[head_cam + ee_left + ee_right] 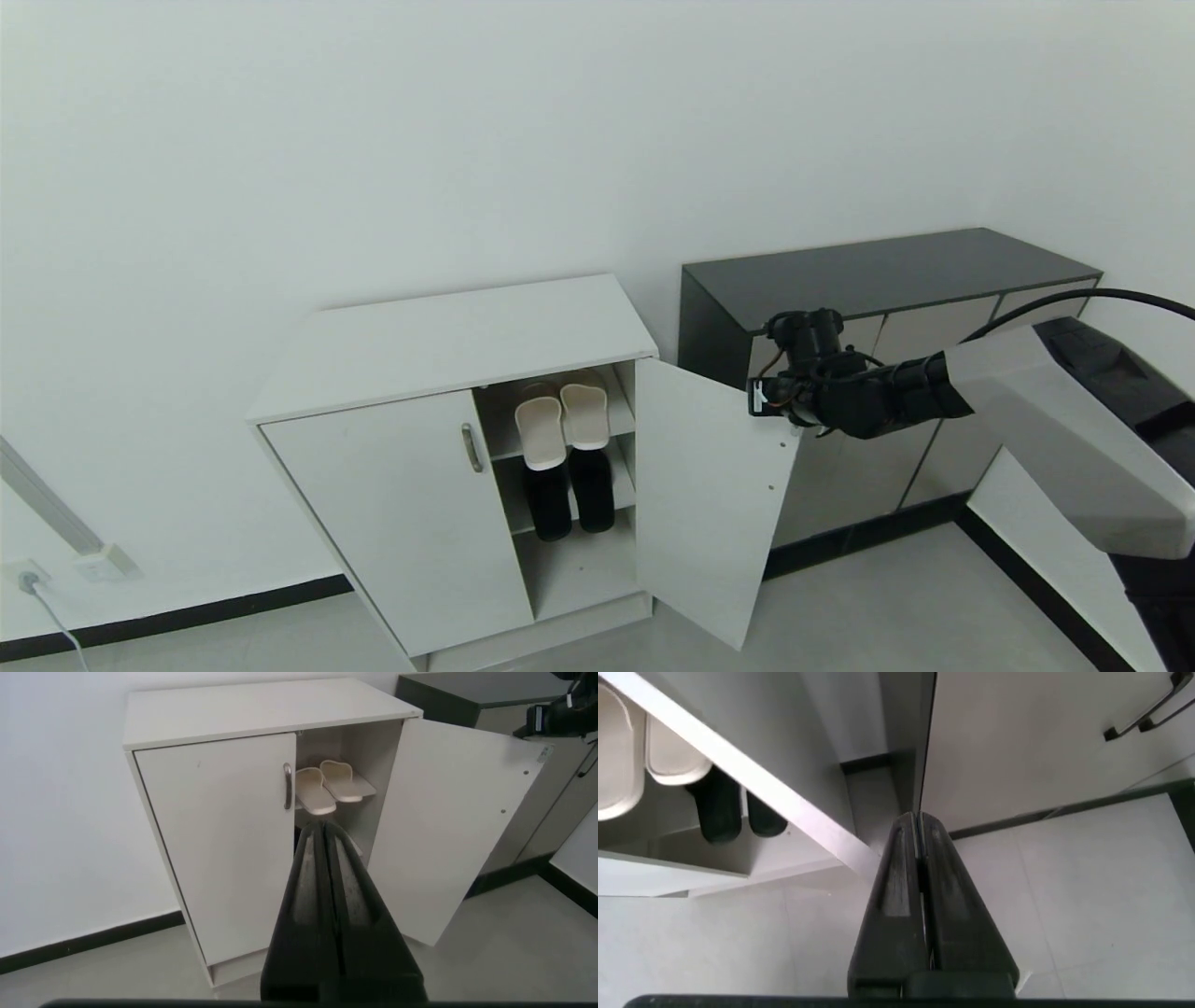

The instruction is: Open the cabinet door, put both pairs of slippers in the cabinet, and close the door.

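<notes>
White two-door cabinet point(448, 336), right door point(709, 495) open; pale cream slippers point(541, 431) and black slippers point(549, 504) sit on its shelves. Right gripper point(760, 397), fingers pressed together, at the door's top corner; only closing seems left

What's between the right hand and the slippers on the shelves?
Head view: the open cabinet door stands between the right hand and the slippers.

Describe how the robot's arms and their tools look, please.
The right arm has a white shell, then a black forearm, with a black cable arching above it. The right tool is black with a small white patch. The left tool is black: two long, tapering fingers with shallow recesses.
</notes>
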